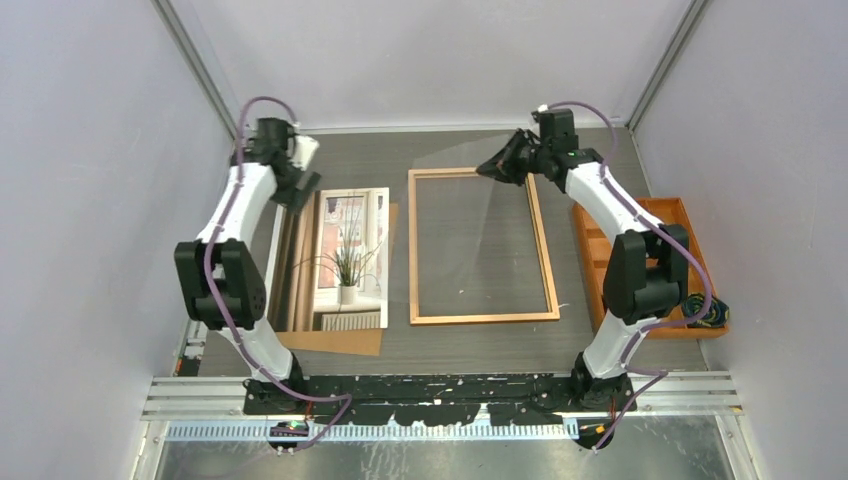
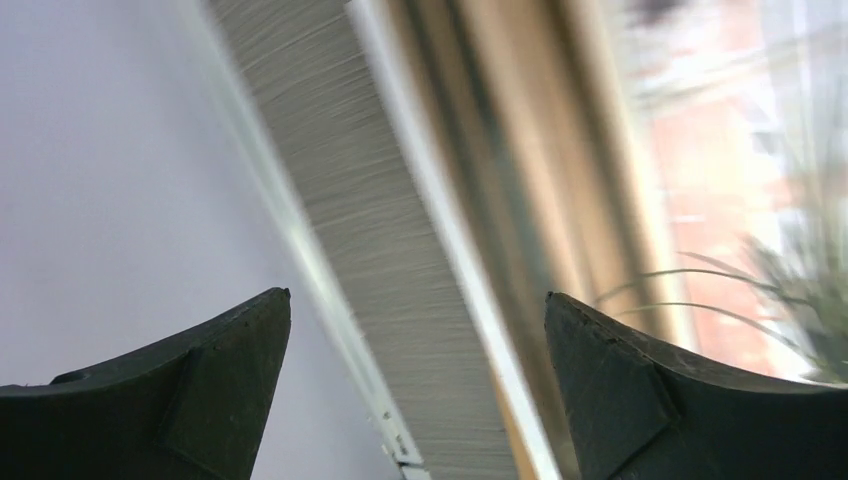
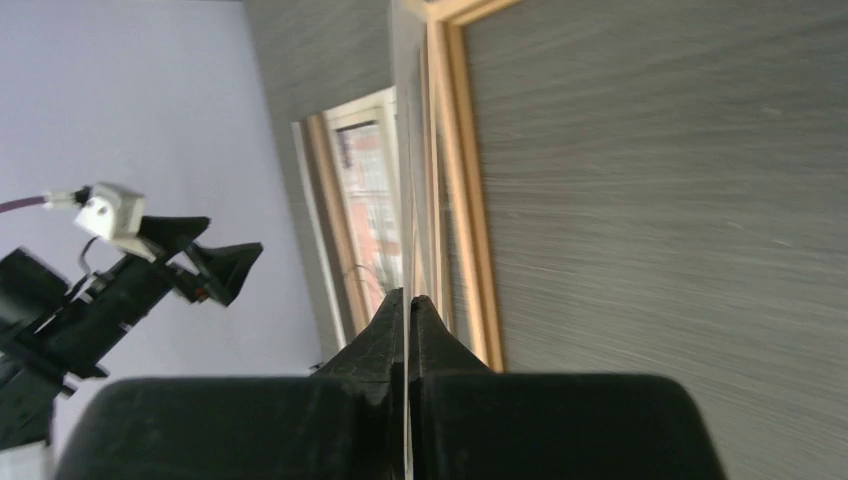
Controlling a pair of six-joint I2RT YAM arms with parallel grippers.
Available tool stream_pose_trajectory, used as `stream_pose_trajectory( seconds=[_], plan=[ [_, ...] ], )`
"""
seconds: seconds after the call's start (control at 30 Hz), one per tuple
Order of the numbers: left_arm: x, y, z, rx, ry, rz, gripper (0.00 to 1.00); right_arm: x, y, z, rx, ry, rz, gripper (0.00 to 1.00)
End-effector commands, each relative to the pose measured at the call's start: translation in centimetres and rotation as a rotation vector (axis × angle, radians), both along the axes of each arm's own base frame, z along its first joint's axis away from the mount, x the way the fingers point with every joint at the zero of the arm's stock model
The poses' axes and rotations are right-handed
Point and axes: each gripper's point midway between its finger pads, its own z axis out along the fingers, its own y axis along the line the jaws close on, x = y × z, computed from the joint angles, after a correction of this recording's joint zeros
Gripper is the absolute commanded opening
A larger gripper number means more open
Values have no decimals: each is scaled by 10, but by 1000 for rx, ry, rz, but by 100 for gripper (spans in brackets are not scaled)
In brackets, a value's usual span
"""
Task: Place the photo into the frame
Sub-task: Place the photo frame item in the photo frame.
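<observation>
The photo (image 1: 350, 250), a plant by a window, lies face up on the left of the table. It fills the right of the left wrist view (image 2: 720, 200). My left gripper (image 1: 303, 190) hangs open over its far left corner, and nothing is between its fingers (image 2: 418, 295). The frame (image 1: 413, 250) lies flat in the middle. My right gripper (image 1: 492, 166) at its far right corner is shut on a thin clear pane (image 1: 470, 200), which tilts up off the frame. In the right wrist view the pane's edge (image 3: 410, 200) runs between the closed fingertips (image 3: 408, 297), beside the frame's border (image 3: 465, 180).
A brown backing board (image 1: 340, 342) lies under the photo and sticks out at its near edge. An orange compartment tray (image 1: 600, 250) stands at the right, with a bundle of cables (image 1: 705, 310) at its near end. Grey walls close in both sides.
</observation>
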Motion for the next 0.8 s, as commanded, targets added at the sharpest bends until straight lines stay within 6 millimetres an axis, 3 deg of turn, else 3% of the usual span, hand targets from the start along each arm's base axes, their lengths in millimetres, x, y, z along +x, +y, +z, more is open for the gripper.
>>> stream_pose_trajectory(
  seconds=[0.0,0.13,0.17,0.4,0.5,0.53,0.63,0.77],
  plan=[
    [-13,-70,-29,-9,106,-132,100,-36,-30,-52,-118,146,70,1],
    [-7,-110,-49,48,126,-228,100,-32,-50,-69,-132,177,36,16],
    [-6,-117,-53,63,132,-243,100,-29,-57,-74,-151,186,14,28],
    [1,-148,-75,151,140,-326,99,-27,-75,-106,-214,264,-79,80],
    [-2,-157,-81,168,142,-351,99,-37,-87,-118,-265,315,-144,89],
    [-3,-160,-83,170,141,-359,99,-44,-92,-123,-284,335,-167,97],
    [-8,-164,-89,182,150,-374,99,-67,-104,-130,-327,374,-219,100],
    [-13,-165,-96,190,162,-382,99,-100,-97,-131,-332,393,-204,100]
  ],
)
